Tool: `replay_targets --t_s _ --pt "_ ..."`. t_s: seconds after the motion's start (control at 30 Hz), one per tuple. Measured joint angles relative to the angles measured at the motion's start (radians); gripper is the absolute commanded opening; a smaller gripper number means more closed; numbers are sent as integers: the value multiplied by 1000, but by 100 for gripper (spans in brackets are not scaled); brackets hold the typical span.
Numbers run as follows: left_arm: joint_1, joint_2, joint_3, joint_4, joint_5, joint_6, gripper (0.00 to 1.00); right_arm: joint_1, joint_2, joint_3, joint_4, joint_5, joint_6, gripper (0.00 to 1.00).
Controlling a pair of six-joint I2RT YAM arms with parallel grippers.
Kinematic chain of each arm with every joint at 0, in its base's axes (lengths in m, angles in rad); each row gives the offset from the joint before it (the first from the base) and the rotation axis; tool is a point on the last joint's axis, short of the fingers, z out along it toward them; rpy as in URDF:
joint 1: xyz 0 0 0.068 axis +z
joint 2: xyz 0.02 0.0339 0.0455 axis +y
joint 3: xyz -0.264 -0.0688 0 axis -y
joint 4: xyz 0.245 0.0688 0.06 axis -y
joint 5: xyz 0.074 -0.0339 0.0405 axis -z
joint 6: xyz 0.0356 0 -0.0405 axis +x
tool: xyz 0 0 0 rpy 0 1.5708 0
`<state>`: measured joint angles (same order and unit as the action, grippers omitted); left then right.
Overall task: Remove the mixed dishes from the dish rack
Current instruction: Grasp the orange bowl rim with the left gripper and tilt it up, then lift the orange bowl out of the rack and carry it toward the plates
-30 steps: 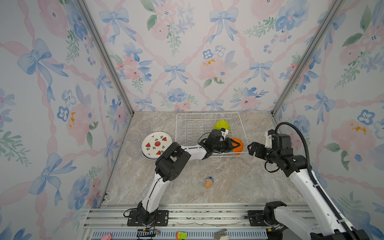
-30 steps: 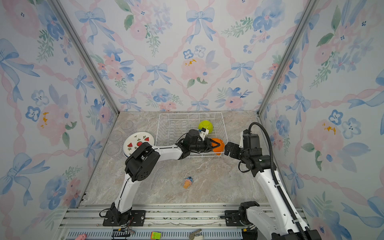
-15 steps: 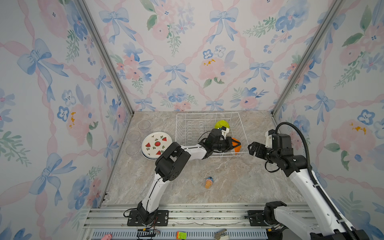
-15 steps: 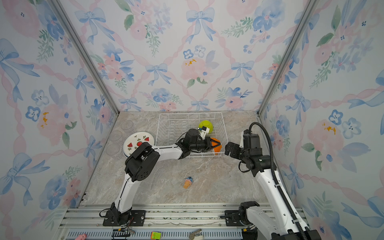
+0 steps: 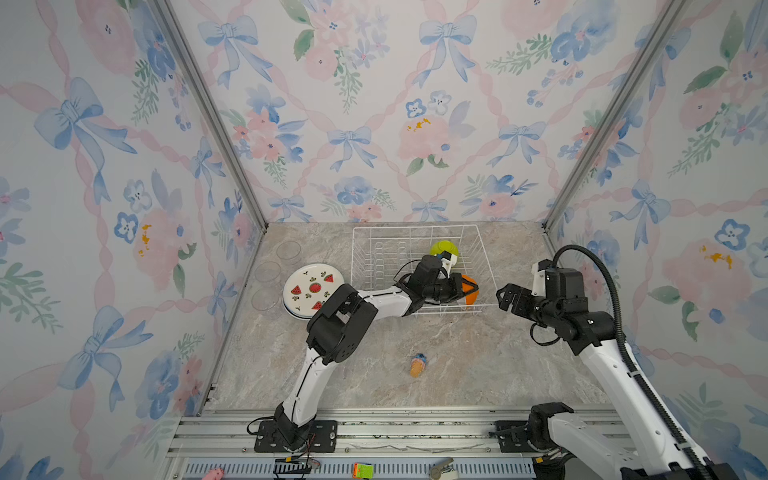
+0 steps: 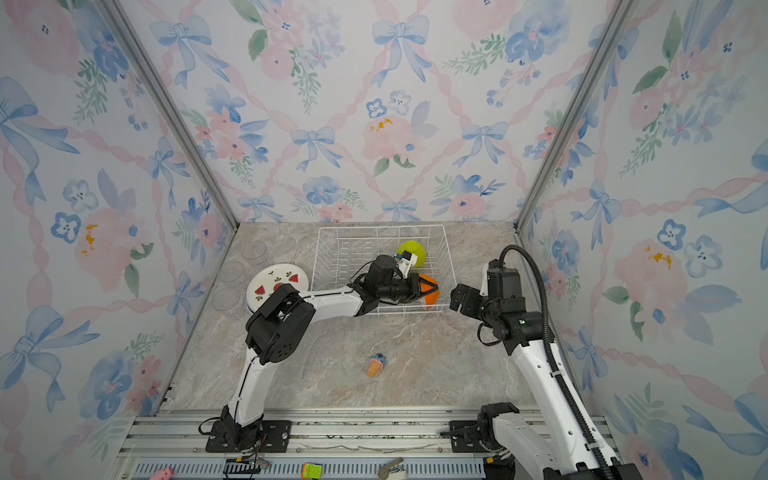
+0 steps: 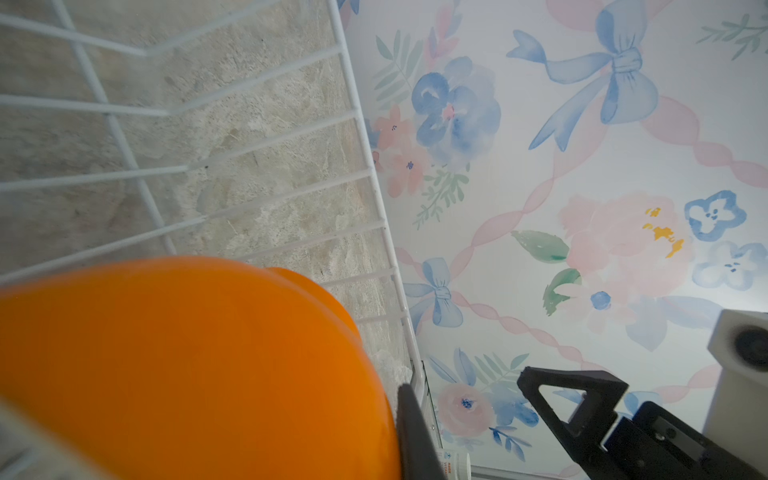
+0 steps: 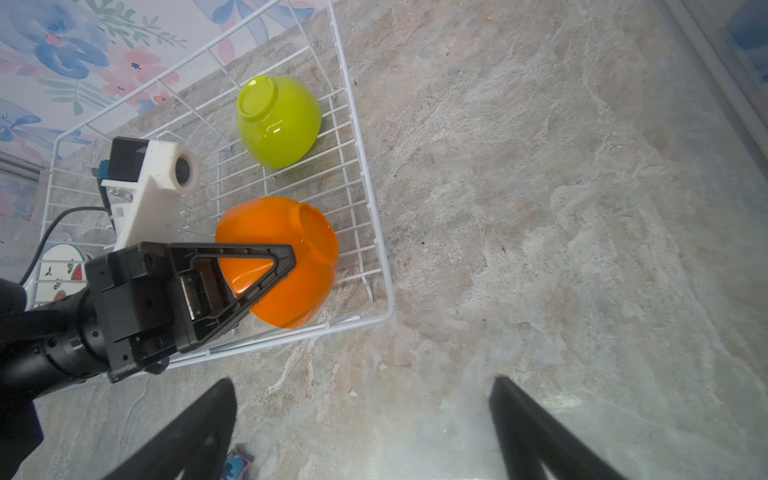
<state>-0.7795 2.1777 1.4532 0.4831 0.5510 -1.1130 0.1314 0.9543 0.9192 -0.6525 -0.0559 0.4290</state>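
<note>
The orange bowl (image 5: 472, 292) (image 8: 291, 270) lies tipped on its side in the near right corner of the white wire dish rack (image 5: 415, 227) (image 8: 368, 178). My left gripper (image 5: 468, 286) is shut on its rim; one finger (image 8: 266, 266) lies on the outer wall and the other is hidden inside. In the left wrist view the bowl (image 7: 187, 365) fills the foreground beside a finger (image 7: 411, 419). A lime-green bowl (image 5: 443, 248) (image 8: 278, 120) lies upside down deeper in the rack. My right gripper (image 5: 505, 297) (image 8: 362, 380) hangs open over bare table, right of the rack.
A watermelon-printed plate (image 5: 311, 289) lies on the table left of the rack, with clear glasses (image 5: 268, 272) beside it by the left wall. A small orange-and-blue toy (image 5: 417, 365) lies on the table nearer the front. The right wall stands close behind the right arm.
My left gripper has closed on the orange bowl's rim, and the bowl has tipped a little. The right arm has stayed where it was.
</note>
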Motion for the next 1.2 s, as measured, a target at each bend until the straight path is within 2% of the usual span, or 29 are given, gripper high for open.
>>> replay_targets --t_s 0.27,0.43,0.7,0.93,1.2 --pt "0 -67 33 -185 -77 139 0 3 -23 0 -1 -1 13 97" --pt "0 -100 86 -319 -158 246 0 24 -23 1 -2 -1 17 97" --pt "2 -212 89 -465 -301 402 0 81 -10 44 -2 5 33 97" --pt "51 -418 5 -517 -406 502 0 158 13 66 13 19 66 97" --pt "163 -652 -179 -554 -521 545 0 278 72 127 56 37 122 97"
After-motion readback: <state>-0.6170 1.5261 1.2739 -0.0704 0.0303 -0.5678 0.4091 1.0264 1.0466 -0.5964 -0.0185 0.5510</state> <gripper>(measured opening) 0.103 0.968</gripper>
